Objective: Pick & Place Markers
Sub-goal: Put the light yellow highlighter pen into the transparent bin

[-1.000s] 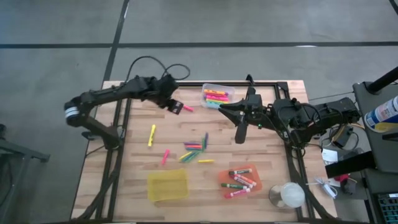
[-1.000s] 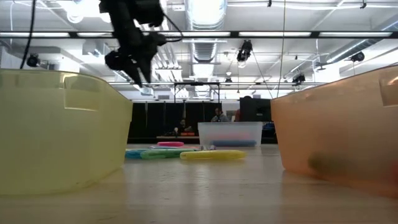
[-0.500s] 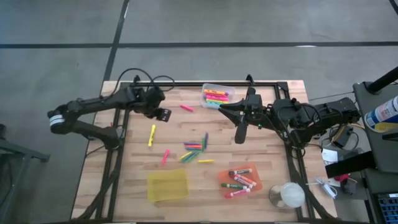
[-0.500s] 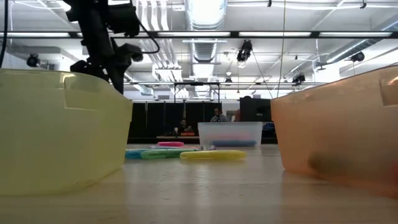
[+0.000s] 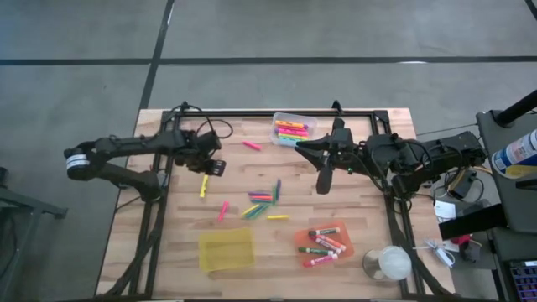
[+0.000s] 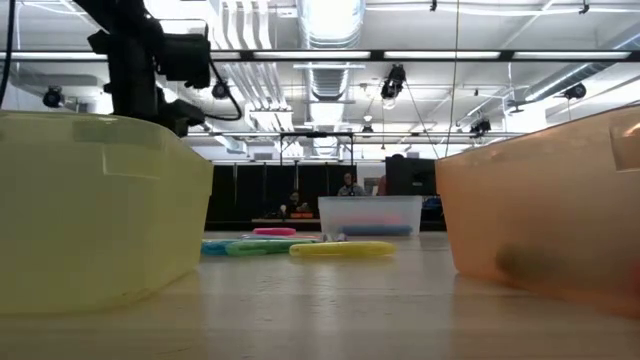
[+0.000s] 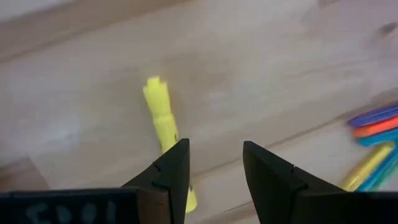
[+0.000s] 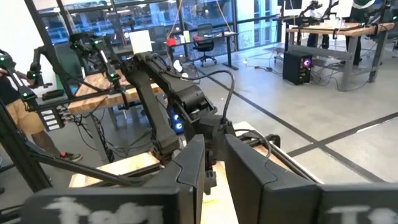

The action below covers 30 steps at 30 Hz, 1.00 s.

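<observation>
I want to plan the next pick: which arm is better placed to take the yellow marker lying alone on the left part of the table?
The left. Its gripper hangs open just above the yellow marker, which lies beside its fingers in the left wrist view. The right gripper waits near the table's middle, farther from it.

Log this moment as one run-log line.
left tool: open, above yellow highlighter marker on wooden table | right tool: nearly closed, waiting mid-table

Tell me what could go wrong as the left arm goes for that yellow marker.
The left gripper is open, but the yellow marker lies under one finger rather than in the gap, so closing could nudge or roll it instead of grasping. A pink marker lies loose on the table, outside the bins.
</observation>
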Available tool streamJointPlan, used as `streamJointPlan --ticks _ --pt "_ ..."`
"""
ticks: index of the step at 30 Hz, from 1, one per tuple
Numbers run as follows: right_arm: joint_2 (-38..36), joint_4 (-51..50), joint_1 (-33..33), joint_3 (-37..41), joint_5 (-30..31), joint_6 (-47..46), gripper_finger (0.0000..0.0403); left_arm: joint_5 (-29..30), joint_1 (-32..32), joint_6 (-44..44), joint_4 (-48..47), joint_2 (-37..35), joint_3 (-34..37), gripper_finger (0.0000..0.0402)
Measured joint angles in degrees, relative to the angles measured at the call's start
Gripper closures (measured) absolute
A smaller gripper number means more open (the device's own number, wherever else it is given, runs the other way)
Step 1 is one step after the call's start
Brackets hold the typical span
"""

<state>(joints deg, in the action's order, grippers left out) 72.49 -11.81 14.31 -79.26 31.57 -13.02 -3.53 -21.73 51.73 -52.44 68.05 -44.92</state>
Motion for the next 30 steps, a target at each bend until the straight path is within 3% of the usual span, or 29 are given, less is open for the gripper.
streamJointPlan --ticks 13,20,30 --pt "0.02 0.02 -0.13 0.0 0.09 -0.01 0.0346 1.6 1.07 5.4 0.43 0.04 6.43 0.026" --pt "0.04 0.09 -0.11 0.0 0.1 -0.04 0.0346 1.04 1.51 6.42 7.78 0.04 9.54 0.026" --pt "0.04 0.15 -0.11 0.0 0.09 -3.09 0.0346 3.02 1.66 6.94 10.19 0.75 11.64 0.026"
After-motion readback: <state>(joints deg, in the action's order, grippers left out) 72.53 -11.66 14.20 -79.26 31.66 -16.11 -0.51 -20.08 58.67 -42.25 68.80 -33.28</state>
